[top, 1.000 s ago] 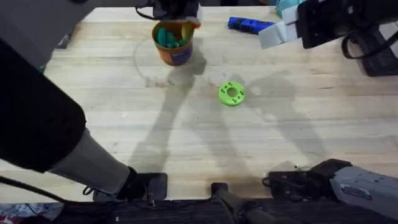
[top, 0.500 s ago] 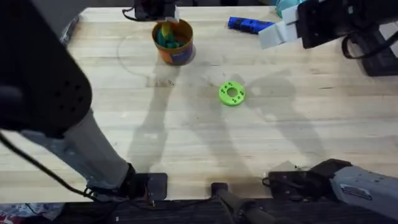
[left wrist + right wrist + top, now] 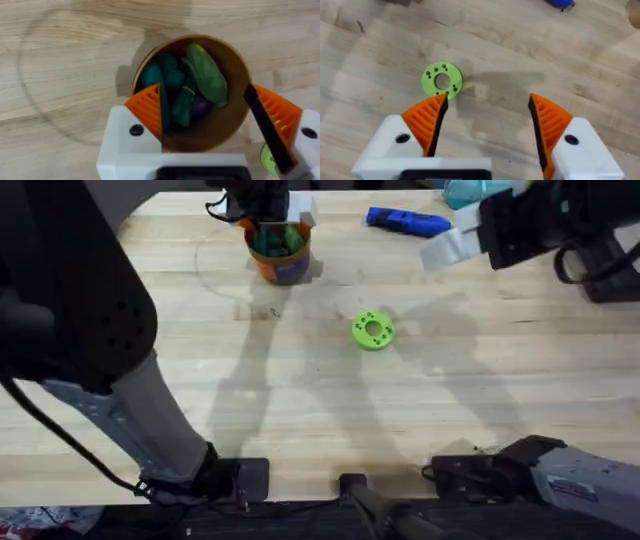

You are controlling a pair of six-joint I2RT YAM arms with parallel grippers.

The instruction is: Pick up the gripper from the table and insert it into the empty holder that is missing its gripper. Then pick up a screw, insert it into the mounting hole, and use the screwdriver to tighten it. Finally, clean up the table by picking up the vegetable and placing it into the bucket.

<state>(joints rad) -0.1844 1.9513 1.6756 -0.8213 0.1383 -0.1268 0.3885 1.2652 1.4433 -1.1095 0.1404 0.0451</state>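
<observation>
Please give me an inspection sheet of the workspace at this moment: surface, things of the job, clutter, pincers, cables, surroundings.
Surface: wooden table, light planks, with a faint ring mark near the bucket.
Job's things: bucket upright at the far side, holding green toy pieces, vegetables among them.
Clutter: lime-green ring with holes lying flat mid-table; blue object at the far edge.
Pincers: left pincer open, directly above the bucket, fingers on either side of its mouth, holding nothing. Right pincer open, empty, above bare wood near the ring.
Cables: black cables by the right arm at the far right and by the left arm's base.
Surroundings: teal object at the far edge, patterned material beyond the table's near left corner.
</observation>
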